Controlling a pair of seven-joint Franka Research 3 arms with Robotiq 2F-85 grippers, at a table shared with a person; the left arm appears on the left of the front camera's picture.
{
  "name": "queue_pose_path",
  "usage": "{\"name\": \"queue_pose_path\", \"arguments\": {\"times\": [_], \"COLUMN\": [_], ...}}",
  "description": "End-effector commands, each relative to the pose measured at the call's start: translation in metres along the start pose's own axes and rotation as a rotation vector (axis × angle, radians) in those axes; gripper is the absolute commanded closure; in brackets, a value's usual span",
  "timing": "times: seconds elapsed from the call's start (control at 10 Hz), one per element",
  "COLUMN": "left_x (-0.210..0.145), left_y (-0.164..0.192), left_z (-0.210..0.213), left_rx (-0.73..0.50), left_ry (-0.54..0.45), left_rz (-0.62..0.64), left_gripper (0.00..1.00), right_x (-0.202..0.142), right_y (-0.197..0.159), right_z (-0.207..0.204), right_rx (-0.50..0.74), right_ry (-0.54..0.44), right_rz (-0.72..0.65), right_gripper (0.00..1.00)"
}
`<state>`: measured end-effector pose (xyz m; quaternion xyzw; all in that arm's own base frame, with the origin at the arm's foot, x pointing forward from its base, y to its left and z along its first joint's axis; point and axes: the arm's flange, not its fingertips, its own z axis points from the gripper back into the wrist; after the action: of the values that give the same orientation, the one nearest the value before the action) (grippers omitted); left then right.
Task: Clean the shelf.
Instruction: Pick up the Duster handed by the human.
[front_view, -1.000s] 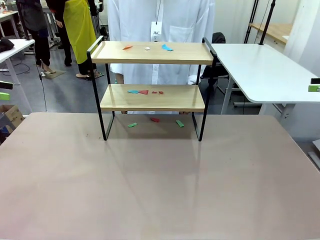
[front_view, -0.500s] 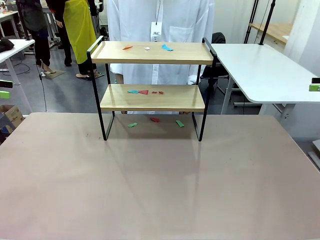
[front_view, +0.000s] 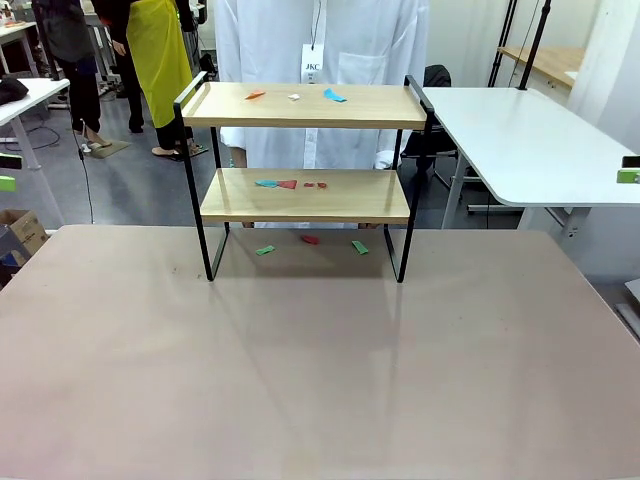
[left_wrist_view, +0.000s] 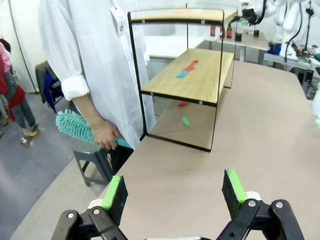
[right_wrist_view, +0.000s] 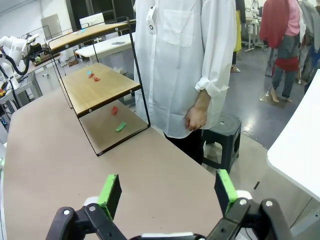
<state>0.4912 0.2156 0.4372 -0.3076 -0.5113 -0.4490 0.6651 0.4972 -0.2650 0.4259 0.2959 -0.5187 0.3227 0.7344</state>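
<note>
- the left jaws stand wide apart with nothing between the green pads. the right jaws are also wide apart and empty.
- the shelf (left_wrist_view: 205, 87) stands ahead of the left jaws, well apart from them, at the far part of the table (left_wrist_view: 250, 130). for the right jaws it is also ahead and far, a little to the side.
- small paper scraps (left_wrist_view: 182, 74) lie on both boards, and some on the table under the lower board. nothing looks cleaned yet.
- beside the table, ahead of the left jaws, the person's hand (left_wrist_view: 105, 137) holds a teal brush (left_wrist_view: 75, 126).
- i judge the shelf stiff but light. a push on the thin frame may slide or tip it, so the black side rail or an upright is the best place to steady it.
- the scraps look thin, flat and very light, so they are hard to pinch. sweeping them with the brush seems easier. its handle is hidden in the hand.
</note>
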Motion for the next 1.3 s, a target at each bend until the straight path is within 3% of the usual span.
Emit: {"name": "queue_pose_path", "arguments": {"times": [0.0, 1.2], "left_x": [0.006, 0.0063], "left_y": [-0.0011, -0.0001], "left_z": [0.0038, 0.0043], "left_rx": [0.003, 0.007], "left_ry": [-0.074, -0.049], "left_rz": [-0.033, -0.008], "left_gripper": [0.0, 0.0], "right_x": [0.0016, 0.0016], "right_y": [0.0004, 0.0004], "right_z": [-0.0001, -0.0001], "right_rx": [0.0, 0.0], "right_ry": [-0.002, -0.002], "right_rz": [0.003, 0.003], "right_gripper": [0.0, 0.0]}}
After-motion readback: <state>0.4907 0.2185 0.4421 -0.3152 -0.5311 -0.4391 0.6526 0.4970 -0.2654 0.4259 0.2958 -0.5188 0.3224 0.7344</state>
